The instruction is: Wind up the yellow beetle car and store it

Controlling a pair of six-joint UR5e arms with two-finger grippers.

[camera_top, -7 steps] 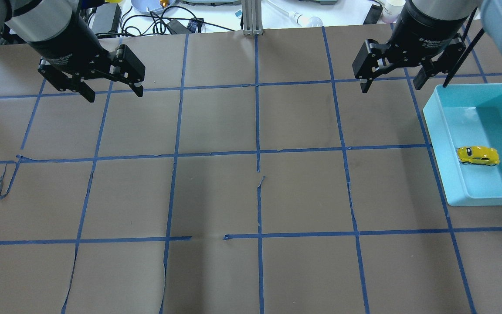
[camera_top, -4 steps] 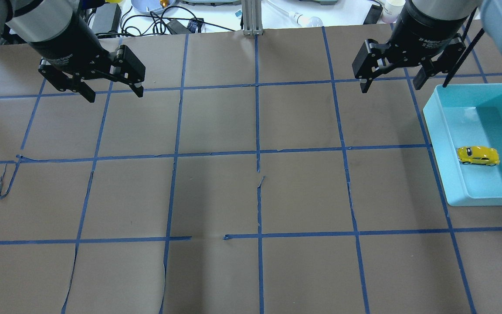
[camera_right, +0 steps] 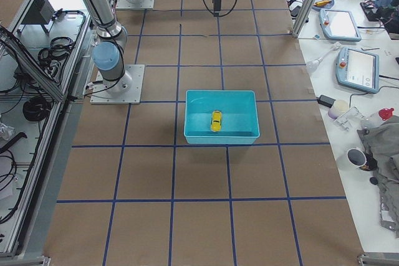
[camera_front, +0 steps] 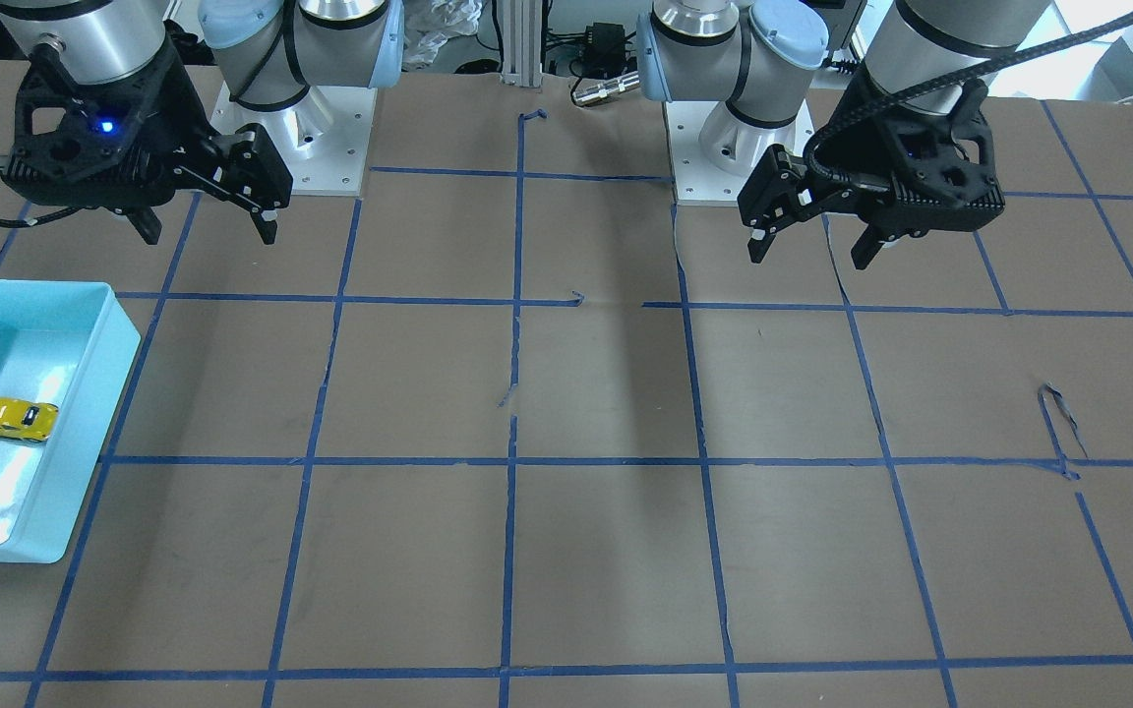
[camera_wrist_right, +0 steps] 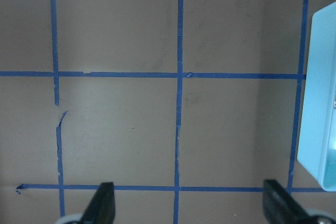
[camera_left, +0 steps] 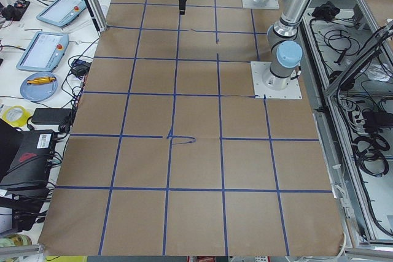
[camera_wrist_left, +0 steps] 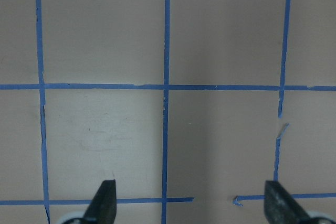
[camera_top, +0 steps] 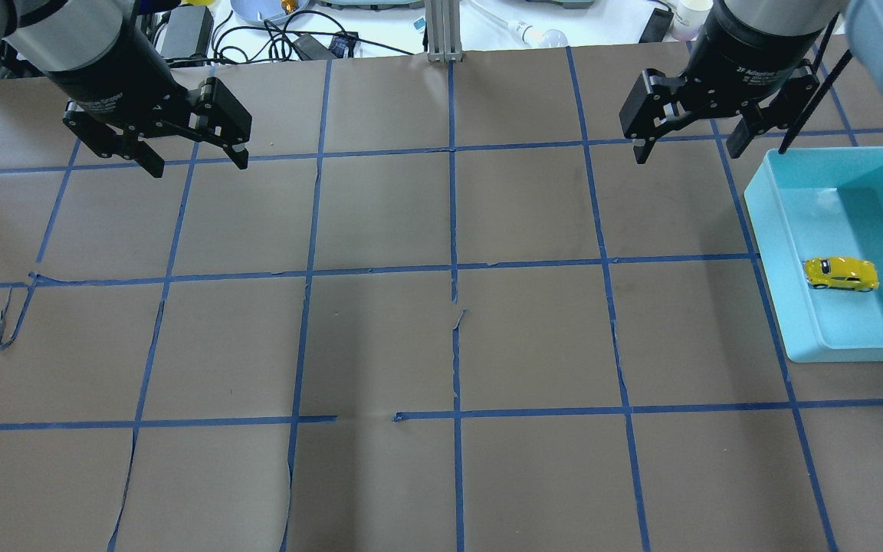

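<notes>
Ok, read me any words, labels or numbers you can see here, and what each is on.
"2F Adaptive": white print on the right gripper body, overhead view; the rest is blurred.
On the left gripper: similar white print, too blurred to read.
On the yellow beetle car and teal bin: no text visible.

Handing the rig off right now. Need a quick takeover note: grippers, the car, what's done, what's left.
Left gripper: open, empty, hovering above the table, far from the car.
Right gripper: open, empty, hovering just outside one corner of the light blue plastic bin.
Small yellow beetle toy car: on its wheels inside the bin, nothing touching it.
Done: car is stored.
Left: nothing visible. Whether it was wound up cannot be told from these views.
</notes>
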